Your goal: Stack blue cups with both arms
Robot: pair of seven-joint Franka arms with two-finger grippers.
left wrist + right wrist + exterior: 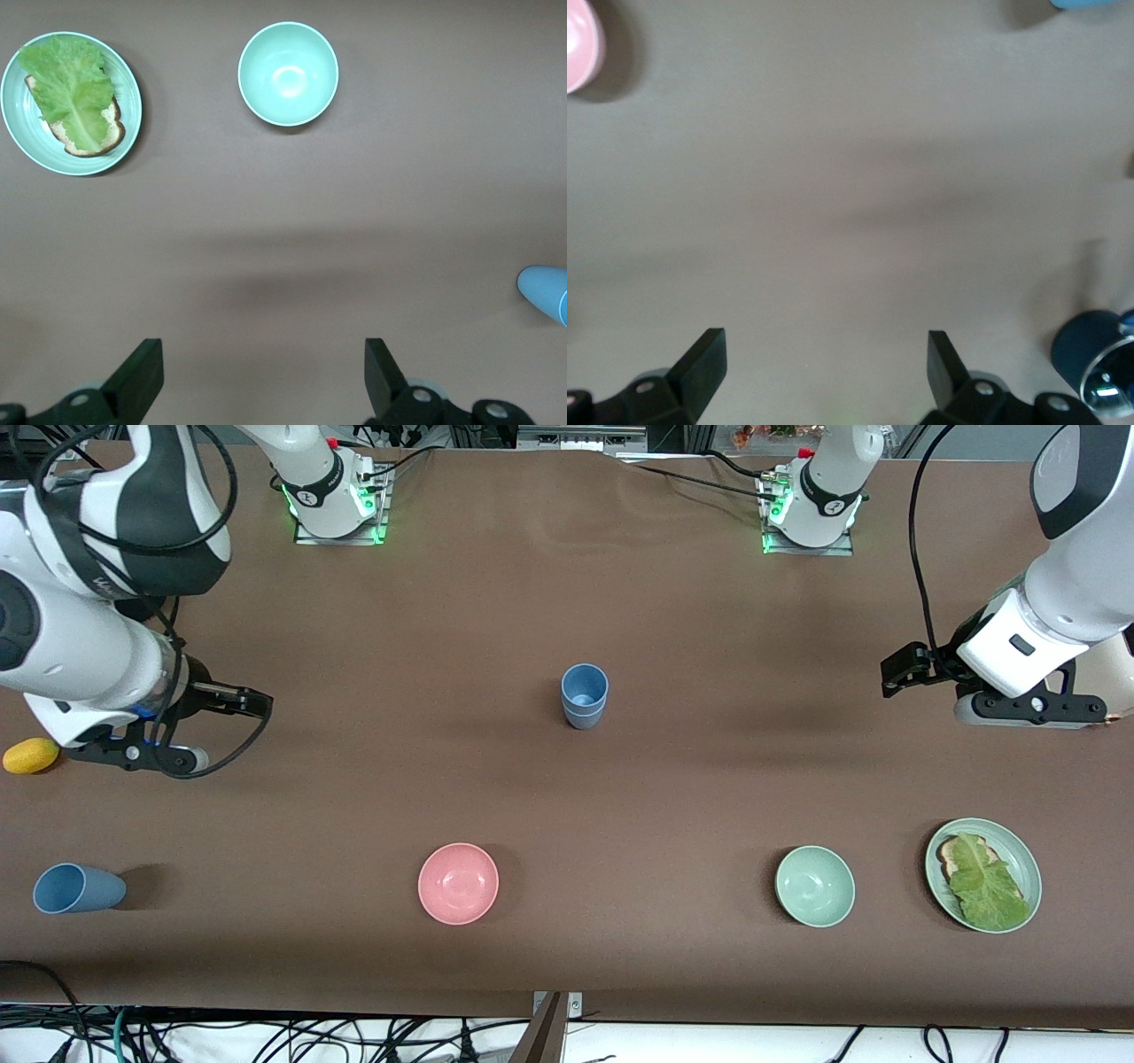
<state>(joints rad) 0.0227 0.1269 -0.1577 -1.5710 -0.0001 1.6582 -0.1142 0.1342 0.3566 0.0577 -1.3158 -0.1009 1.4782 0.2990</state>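
Two blue cups stacked (585,695), upright, mid-table, one nested inside the other, rims showing as a double edge; matte grey-blue, mouth up. They stand farther from the front camera than the bowls' row. Third blue cup (78,888), brighter sky-blue, stands upright near the table's front edge at the right arm's end, well apart from the stack.
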